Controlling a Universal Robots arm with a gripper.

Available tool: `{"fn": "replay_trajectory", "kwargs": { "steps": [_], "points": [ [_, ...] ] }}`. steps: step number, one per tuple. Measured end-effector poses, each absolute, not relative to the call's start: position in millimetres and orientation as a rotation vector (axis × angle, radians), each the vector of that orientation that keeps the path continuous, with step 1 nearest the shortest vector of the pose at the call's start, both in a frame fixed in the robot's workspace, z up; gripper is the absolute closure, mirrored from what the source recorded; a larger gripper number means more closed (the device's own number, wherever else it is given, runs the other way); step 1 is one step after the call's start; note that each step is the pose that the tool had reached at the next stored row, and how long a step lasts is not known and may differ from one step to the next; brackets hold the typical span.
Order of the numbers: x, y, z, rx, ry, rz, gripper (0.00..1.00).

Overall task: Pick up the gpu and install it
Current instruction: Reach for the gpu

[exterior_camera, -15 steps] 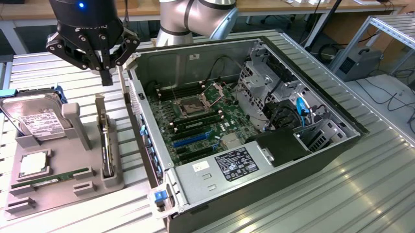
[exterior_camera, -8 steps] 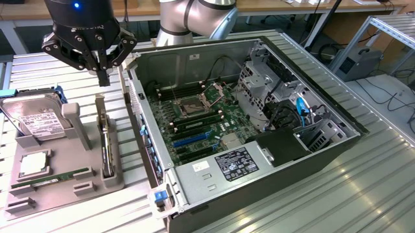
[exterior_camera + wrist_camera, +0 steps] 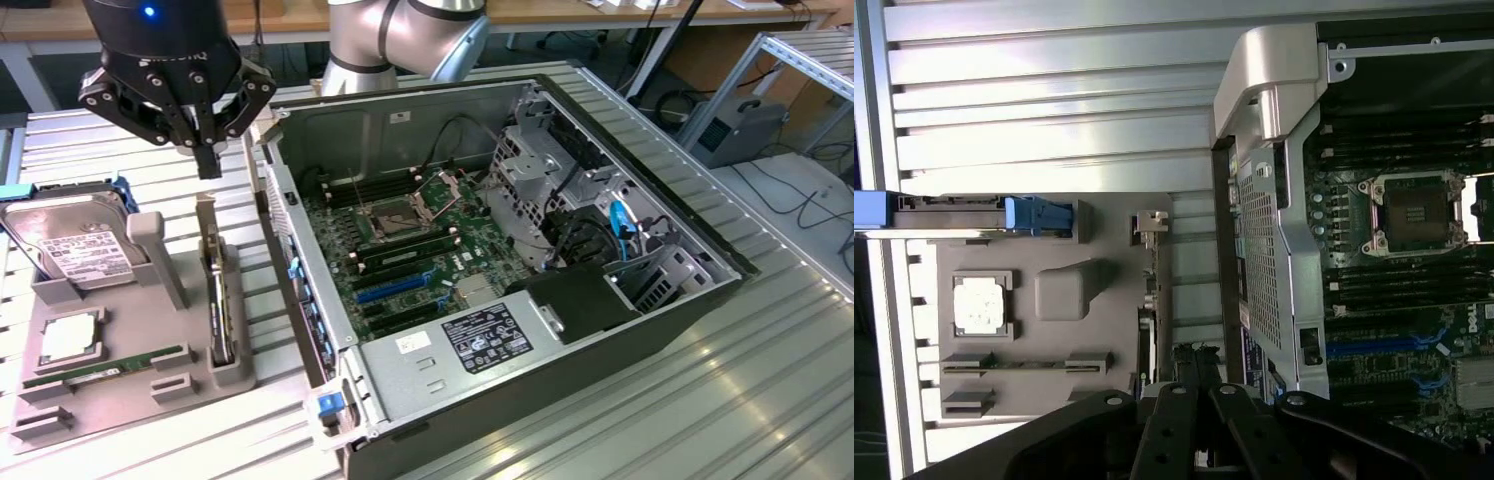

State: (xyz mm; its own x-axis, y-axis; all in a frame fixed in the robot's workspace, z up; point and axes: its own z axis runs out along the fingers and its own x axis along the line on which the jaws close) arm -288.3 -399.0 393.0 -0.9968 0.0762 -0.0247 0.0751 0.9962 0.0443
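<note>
The gpu (image 3: 214, 292) stands on edge in a slot of the grey holder (image 3: 160, 385), a thin dark card with its silvery bracket at the far end. From the wrist it is seen edge-on as the gpu (image 3: 1146, 310). My gripper (image 3: 208, 170) hangs above the card's bracket end, clear of it, fingers pressed together and holding nothing. In the wrist view the gripper (image 3: 1192, 358) points down near the card. The open computer case (image 3: 287, 250) lies beside the holder, its motherboard showing a blue slot (image 3: 394, 288).
The holder also carries a silver hard drive (image 3: 74, 250), a square processor (image 3: 67, 340) and a green memory stick (image 3: 120, 365). The case's raised metal side wall (image 3: 1274, 220) stands close to the holder. The ribbed metal table (image 3: 747, 400) lies all around.
</note>
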Motion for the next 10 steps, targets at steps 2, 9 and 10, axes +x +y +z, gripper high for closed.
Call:
{"fn": "replay_trajectory", "kwargs": {
  "steps": [2,9,10],
  "points": [
    [-289.0,-398.9,393.0,0.118,3.112,0.068,0.89],
    [-292.1,-398.9,393.0,0.118,3.112,0.068,0.89],
    [-292.6,-398.9,393.0,0.118,3.112,0.068,0.89]
  ]
}}
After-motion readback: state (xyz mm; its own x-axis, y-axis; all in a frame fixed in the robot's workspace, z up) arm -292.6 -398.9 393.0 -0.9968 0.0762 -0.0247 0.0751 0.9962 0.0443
